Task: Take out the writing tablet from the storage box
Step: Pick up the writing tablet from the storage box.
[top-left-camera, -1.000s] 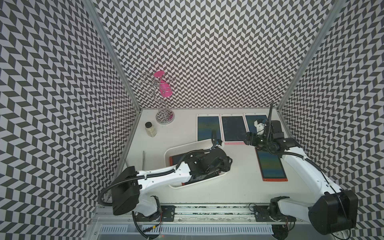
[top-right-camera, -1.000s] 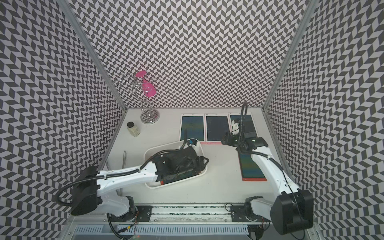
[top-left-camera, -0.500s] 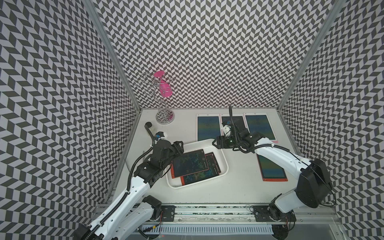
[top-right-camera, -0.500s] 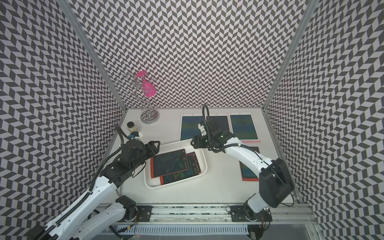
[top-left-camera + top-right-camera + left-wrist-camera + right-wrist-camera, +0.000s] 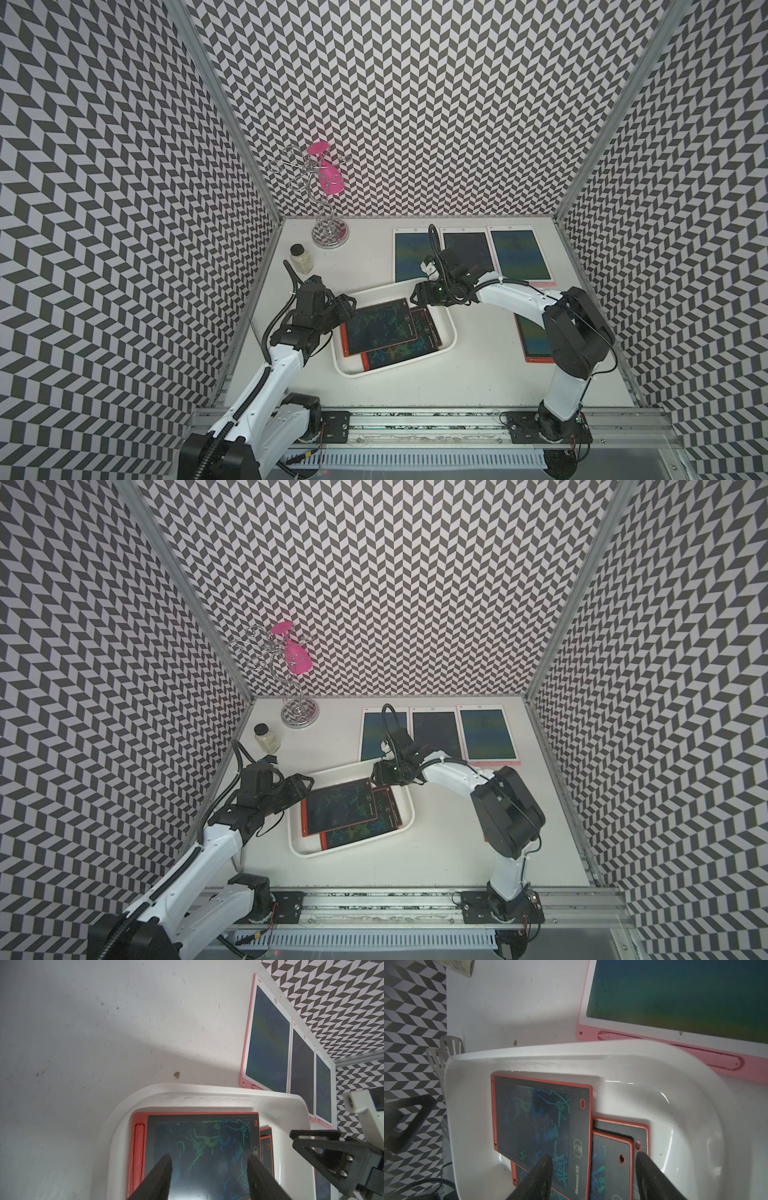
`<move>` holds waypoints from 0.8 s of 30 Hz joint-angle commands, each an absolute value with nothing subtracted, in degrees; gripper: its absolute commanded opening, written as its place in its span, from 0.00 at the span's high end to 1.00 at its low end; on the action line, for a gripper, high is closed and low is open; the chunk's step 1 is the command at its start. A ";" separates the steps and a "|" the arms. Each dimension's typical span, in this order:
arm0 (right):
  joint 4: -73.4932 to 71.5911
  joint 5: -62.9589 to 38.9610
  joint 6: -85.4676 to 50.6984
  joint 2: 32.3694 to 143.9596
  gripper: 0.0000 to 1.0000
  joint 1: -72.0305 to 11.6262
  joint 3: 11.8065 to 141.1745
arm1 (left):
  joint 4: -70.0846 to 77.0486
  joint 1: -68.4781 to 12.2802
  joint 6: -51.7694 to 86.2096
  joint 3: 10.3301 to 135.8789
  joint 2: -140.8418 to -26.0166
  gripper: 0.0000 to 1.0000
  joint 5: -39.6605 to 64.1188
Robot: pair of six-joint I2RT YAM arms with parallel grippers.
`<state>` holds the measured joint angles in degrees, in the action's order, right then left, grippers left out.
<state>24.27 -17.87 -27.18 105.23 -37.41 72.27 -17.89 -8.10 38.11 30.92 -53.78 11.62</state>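
Note:
The white storage box (image 5: 451,332) (image 5: 410,810) lies mid-table and holds a stack of red-framed writing tablets with dark scribbled screens. The top tablet (image 5: 379,326) (image 5: 338,806) (image 5: 199,1147) (image 5: 537,1120) lies askew over the lower ones (image 5: 419,343) (image 5: 612,1153). My left gripper (image 5: 347,309) (image 5: 305,785) (image 5: 209,1159) hangs open at the box's left end, over the top tablet, holding nothing. At the box's far right corner my right gripper (image 5: 415,295) (image 5: 376,773) (image 5: 593,1158) is also open, above the tablets' button ends, with nothing between its fingers.
Three pink-and-white tablets (image 5: 469,253) lie in a row at the back; the box rim overlaps the nearest one (image 5: 675,997). A red tablet (image 5: 534,343) lies at the right, partly under the right arm. A small jar (image 5: 301,258) and a wire stand with a pink cup (image 5: 328,208) are at back left.
The left arm has drawn back from across the box to its left end, uncovering the tablets. The right gripper has swung left from the back right to the box's far corner.

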 commanded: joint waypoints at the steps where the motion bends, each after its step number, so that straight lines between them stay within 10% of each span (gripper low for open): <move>1: 21.45 -18.46 -27.60 106.64 0.37 -37.92 74.70 | -14.92 -5.45 35.78 29.94 -54.26 0.41 15.02; 24: 14.58 -21.70 -30.02 115.11 0.44 -38.67 77.23 | -11.60 -3.00 36.30 26.30 -57.76 0.44 16.18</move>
